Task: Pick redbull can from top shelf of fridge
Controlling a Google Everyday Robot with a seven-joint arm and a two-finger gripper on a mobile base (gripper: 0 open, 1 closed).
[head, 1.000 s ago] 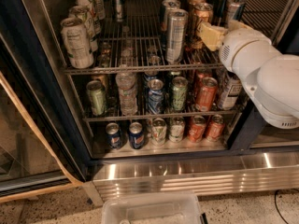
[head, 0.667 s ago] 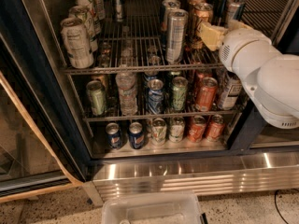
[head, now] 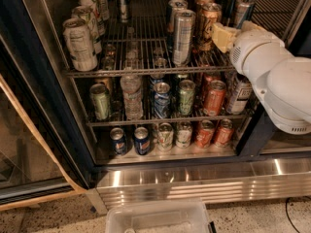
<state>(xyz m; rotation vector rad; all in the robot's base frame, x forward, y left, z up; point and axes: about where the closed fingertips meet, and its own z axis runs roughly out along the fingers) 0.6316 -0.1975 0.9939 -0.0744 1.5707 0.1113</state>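
The fridge [head: 43, 106] stands open with wire racks of drink cans. The redbull can [head: 243, 9], slim, blue and silver with a silver lid, stands at the right of the top shelf [head: 141, 72]. My gripper [head: 219, 35], with beige fingers on a white arm, reaches in from the right. It sits at the shelf's right side, just in front and left of the redbull can, next to a gold-brown can [head: 209, 19]. A wider all-silver tall can [head: 182, 37] stands left of the gripper.
White cans [head: 80, 45] line the top shelf's left side. Two lower racks hold several cans and a water bottle [head: 132, 95]. The ribbed steel base panel [head: 194, 181] runs below. A clear plastic bin [head: 158, 217] sits on the floor in front. The glass door [head: 19, 144] hangs open at left.
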